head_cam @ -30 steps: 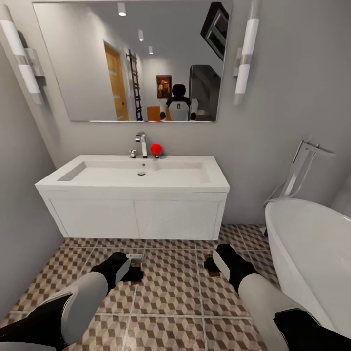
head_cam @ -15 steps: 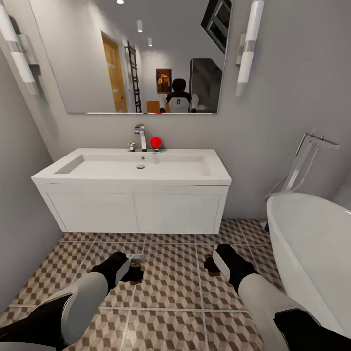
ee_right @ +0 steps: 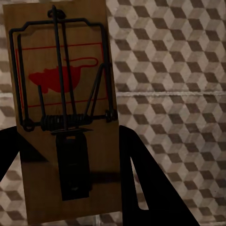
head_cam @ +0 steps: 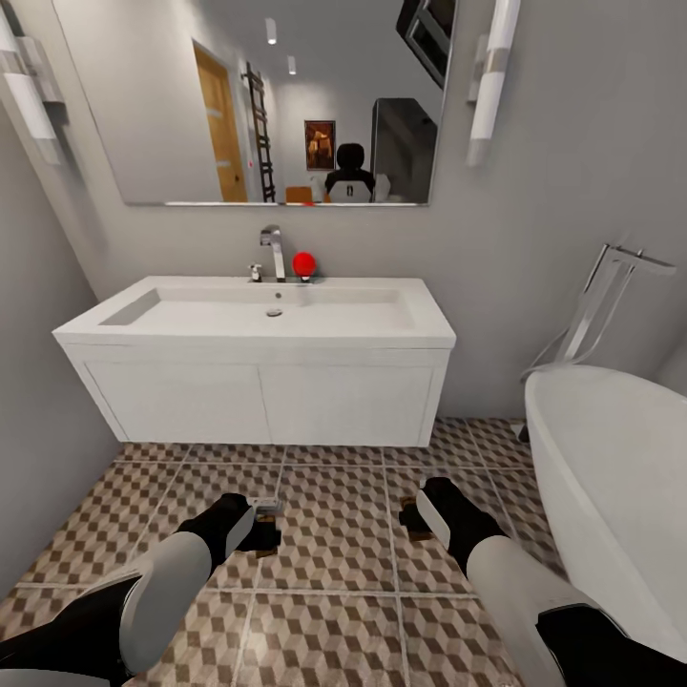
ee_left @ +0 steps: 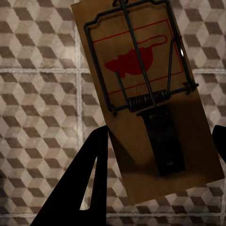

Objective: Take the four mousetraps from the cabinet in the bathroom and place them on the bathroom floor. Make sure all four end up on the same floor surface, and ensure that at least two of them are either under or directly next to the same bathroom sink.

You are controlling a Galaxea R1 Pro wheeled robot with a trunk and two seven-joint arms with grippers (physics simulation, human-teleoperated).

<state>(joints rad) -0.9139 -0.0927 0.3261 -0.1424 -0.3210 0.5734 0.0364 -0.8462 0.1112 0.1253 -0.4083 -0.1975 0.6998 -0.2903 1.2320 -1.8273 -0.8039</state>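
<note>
Facing a white sink (head_cam: 258, 320) on a wall-hung vanity, chrome tap (head_cam: 274, 251) and a red ball (head_cam: 304, 264) at its back edge, mirror (head_cam: 267, 95) above, white bathtub (head_cam: 611, 477) off to the right. Both arms held low over the cube-patterned floor (head_cam: 334, 553), well short of the vanity. Left gripper (head_cam: 260, 525) clenched on a mousetrap (ee_left: 141, 94): tan board pinched between the two dark fingers (ee_left: 92, 183), black spring bar and red mouse print facing the wrist camera, tiles behind it. Right gripper (head_cam: 412, 518) likewise clamped on a second trap (ee_right: 63, 108), board upright between the fingers (ee_right: 141, 188), spring coil across its middle, red mouse print above the coil. From the head camera, just slivers of tan board peeking at each gripper tip. Both traps held off the floor, neither one under the sink.
</note>
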